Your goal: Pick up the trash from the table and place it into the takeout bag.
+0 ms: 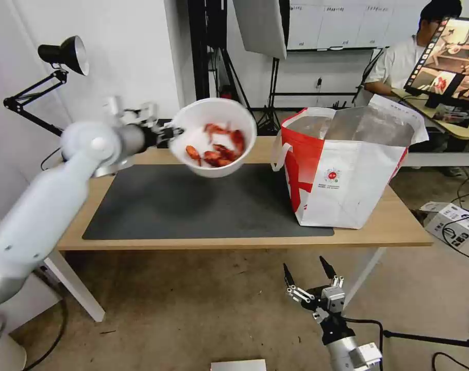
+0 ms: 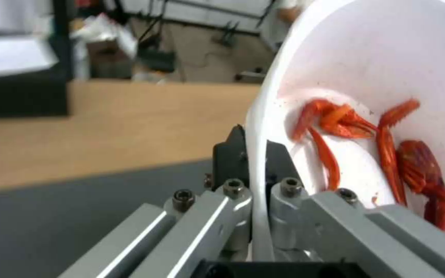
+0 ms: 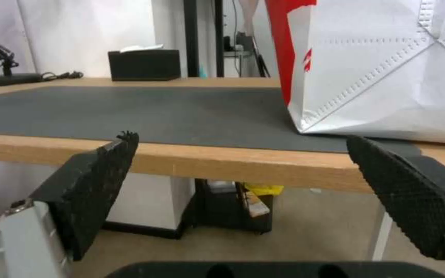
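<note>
Light wood forms the long counter (image 1: 394, 226), which stands on white legs and carries a large dark-grey mat (image 1: 193, 206). On the counter's right end stands the takeout bag (image 1: 358, 180), white with red panels, its mouth open to show silver foil lining and a white loop handle hanging at its left side; one lower corner of it sits on the mat's edge. The left claw (image 1: 171, 133) is up in the air above the back of the mat, clenched on the rim of a white bowl (image 1: 214, 116): in the left wrist view the thin white rim (image 2: 256, 162) runs between the two dark fingers (image 2: 230, 152), one on each side of it. The bowl is tilted, its opening turned forward, with red crayfish shells (image 1: 219, 147) gathered in its lower part. It hangs clear of the counter, just left of the bag. The right claw (image 1: 309, 275) waits low in front of the counter's near edge, its black ridged pads (image 3: 104, 170) spread wide and holding nothing. A black tissue box (image 3: 144, 64) sits at the far side.
</note>
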{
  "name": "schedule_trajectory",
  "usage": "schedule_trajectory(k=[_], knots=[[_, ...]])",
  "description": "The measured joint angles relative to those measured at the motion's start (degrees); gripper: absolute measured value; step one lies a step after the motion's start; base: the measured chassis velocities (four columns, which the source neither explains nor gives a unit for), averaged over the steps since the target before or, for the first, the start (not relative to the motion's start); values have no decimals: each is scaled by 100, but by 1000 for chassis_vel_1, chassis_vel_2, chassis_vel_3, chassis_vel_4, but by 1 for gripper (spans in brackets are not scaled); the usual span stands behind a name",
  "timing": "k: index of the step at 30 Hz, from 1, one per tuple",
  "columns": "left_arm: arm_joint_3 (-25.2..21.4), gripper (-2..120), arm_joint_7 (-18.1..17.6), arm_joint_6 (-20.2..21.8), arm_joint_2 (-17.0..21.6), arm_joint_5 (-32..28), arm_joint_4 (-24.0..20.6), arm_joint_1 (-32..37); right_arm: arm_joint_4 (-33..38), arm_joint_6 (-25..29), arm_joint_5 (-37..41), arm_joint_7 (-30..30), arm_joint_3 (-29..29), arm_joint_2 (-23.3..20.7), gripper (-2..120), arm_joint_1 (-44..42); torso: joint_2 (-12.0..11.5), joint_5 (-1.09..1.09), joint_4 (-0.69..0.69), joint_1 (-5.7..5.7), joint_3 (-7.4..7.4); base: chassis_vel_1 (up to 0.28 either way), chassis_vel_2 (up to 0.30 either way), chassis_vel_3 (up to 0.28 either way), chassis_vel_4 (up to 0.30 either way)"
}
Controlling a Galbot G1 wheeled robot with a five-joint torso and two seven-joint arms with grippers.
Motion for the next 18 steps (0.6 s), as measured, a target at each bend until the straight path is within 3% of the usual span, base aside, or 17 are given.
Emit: schedule_trajectory(k=[6, 18], knots=[[284, 0, -141, -21, -487, -211, 110, -561, 0, 0, 0, 0, 0, 0, 100, 0, 0, 0, 2, -1, -1, 0, 0, 0, 0], [714, 0, -269, -33, -1530, -201, 973, -1260, 0, 0, 0, 0, 0, 0, 100, 1, 1, -1, 2, -1, 0, 0, 0, 0, 0]])
